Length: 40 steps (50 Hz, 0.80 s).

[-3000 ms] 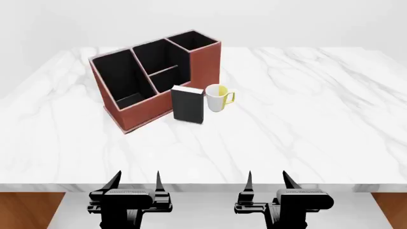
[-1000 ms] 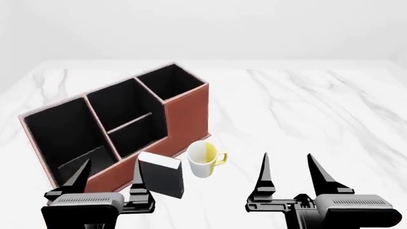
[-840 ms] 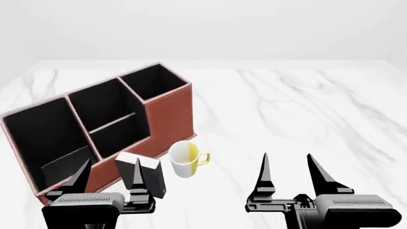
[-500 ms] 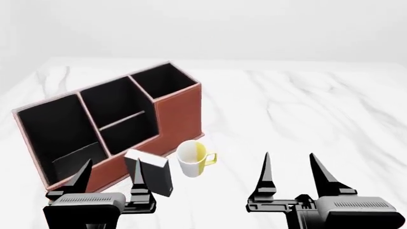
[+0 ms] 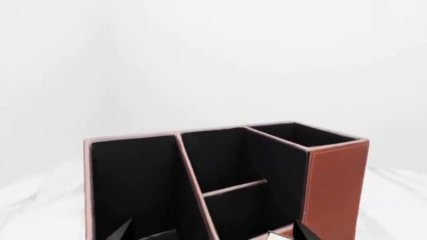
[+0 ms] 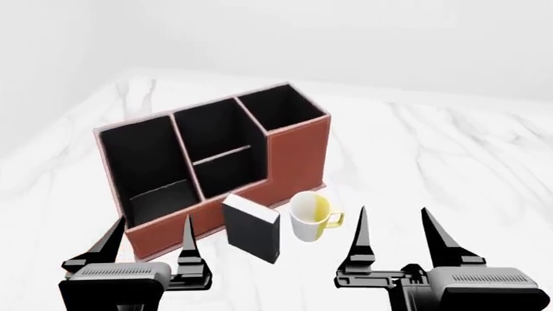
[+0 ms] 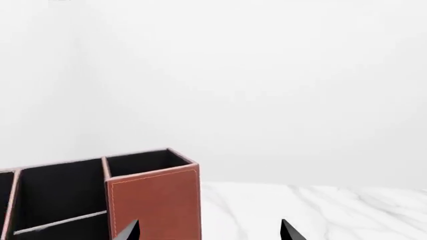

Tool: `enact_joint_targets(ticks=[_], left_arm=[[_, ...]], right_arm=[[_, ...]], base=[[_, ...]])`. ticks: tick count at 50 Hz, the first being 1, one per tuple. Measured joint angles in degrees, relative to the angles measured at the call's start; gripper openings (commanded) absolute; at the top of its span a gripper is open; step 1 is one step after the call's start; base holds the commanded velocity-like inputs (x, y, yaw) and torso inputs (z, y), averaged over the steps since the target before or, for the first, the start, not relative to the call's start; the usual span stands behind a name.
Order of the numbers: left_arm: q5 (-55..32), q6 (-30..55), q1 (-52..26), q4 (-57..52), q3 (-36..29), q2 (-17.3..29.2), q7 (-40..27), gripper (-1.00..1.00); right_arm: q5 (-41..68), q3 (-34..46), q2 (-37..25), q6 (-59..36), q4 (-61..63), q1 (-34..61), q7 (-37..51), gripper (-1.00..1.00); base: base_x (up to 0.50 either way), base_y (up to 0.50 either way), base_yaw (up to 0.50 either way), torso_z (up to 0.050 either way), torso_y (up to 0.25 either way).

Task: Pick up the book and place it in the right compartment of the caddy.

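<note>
Small thick black hardcover book [image 6: 251, 227] upright on white marble tabletop [image 6: 449, 162], against reddish-brown caddy [image 6: 298, 155] front: likely rigid, light; pinch across covers. Left gripper [image 6: 147, 243], right gripper [image 6: 393, 233] spread wide, empty.

Lighting: bright, even, diffuse; no single source can be told. Backdrop: near-white, shading slightly greyer toward the left in the head view. Shadows: faint and soft on the marble table [image 6: 449, 155]; none sharp. Glare: none; the table reads pale and low in contrast, its grey veins mild. Dark areas: inside of the caddy [image 6: 216, 155] renders flat black with little detail. Sharpness: somewhat soft simulator render in all three views, no motion blur, no out-of-focus zones. Edge distortion: none noticeable.
</note>
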<state>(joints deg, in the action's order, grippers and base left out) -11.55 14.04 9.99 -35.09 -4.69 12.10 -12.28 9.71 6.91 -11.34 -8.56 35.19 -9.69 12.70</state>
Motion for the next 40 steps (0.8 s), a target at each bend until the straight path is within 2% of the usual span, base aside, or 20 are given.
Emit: enact_joint_targets(ticks=[40], left_arm=[[-1.2, -0.8, 0.0, 0.0, -1.8, 2.2, -2.3, 1.00]], right_arm=[[0.4, 1.2, -1.5, 0.1, -0.1, 0.2, 1.7, 1.00]], base=[[0.00, 0.00, 0.50, 0.000, 0.000]])
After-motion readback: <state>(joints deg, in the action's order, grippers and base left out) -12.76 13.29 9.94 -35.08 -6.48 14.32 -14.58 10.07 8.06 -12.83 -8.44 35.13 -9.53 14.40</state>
